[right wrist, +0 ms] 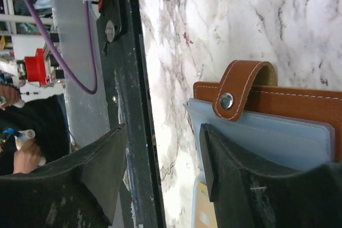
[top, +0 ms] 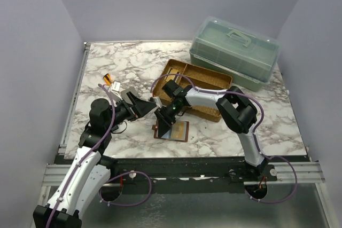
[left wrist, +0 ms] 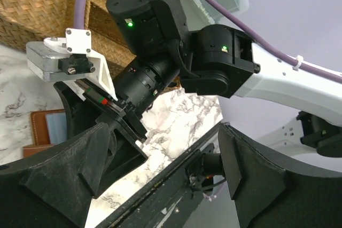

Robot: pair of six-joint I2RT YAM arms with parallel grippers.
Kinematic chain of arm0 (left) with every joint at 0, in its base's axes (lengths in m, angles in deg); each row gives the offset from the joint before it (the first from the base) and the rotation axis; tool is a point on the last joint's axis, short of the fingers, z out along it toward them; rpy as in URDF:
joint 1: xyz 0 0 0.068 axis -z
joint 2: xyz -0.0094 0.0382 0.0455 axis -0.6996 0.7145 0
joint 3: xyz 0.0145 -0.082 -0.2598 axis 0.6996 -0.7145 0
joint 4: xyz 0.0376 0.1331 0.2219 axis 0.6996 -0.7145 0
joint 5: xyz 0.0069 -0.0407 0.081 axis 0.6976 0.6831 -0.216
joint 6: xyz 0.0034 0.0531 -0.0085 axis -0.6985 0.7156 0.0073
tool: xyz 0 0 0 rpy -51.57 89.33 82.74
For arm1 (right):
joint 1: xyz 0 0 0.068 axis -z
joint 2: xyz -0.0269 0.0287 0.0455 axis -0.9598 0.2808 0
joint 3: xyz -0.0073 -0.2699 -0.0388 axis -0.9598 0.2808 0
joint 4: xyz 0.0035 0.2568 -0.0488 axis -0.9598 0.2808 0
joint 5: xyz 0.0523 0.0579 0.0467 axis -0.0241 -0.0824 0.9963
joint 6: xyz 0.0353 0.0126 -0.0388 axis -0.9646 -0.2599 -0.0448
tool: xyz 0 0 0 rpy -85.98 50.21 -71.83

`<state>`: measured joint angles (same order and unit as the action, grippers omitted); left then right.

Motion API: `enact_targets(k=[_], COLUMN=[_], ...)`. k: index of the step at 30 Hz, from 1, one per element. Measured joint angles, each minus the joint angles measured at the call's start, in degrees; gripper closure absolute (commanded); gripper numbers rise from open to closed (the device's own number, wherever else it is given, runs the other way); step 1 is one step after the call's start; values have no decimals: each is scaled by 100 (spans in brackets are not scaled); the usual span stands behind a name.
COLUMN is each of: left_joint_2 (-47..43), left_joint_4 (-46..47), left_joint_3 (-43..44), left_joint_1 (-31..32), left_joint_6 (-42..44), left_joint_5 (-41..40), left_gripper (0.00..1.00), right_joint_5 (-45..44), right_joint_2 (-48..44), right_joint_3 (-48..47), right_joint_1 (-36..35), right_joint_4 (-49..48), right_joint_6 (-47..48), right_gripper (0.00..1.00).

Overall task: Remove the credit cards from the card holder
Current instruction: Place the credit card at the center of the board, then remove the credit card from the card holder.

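The card holder (top: 173, 131) lies open on the marble, a reddish-brown leather wallet with a snap tab (right wrist: 239, 87) and a light-blue inner face (right wrist: 278, 140). The edge of one orange credit card (right wrist: 202, 213) shows in its lower part. My right gripper (right wrist: 160, 180) hovers just over the holder's left end, open, with nothing between its fingers. One finger (right wrist: 246, 185) sits over the blue face. My left gripper (left wrist: 160, 174) is also open and empty. It floats just left of the right gripper (top: 163, 123) and faces that arm's wrist. A corner of the holder (left wrist: 45, 129) shows in the left wrist view.
A woven wicker tray (top: 199, 81) stands behind the holder, with a green lidded plastic box (top: 235, 52) at the back right. Small orange and white items (top: 110, 81) lie at the back left. The table's black front rail (right wrist: 131, 105) runs close beside the holder.
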<state>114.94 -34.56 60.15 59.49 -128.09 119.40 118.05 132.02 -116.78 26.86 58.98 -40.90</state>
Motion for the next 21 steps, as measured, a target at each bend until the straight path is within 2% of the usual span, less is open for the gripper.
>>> enact_targets(k=[8,13,21], left_joint_2=[39,662,1480], left_joint_4=[127,494,1156], left_joint_3=[-186,-188,-310], left_joint_1=[531,1530,2402], left_joint_6=[-278,-339,-481], left_joint_5=[22,-350,-1121], left_gripper=[13,27,31], right_joint_5=[476,540,323], right_joint_2=[-236,-577,-975], right_joint_3=[37,197,772], right_joint_1=[101,181,603], right_joint_4=[737,951,970], right_joint_6=[1029,1386,1506], right_gripper=[34,35,49])
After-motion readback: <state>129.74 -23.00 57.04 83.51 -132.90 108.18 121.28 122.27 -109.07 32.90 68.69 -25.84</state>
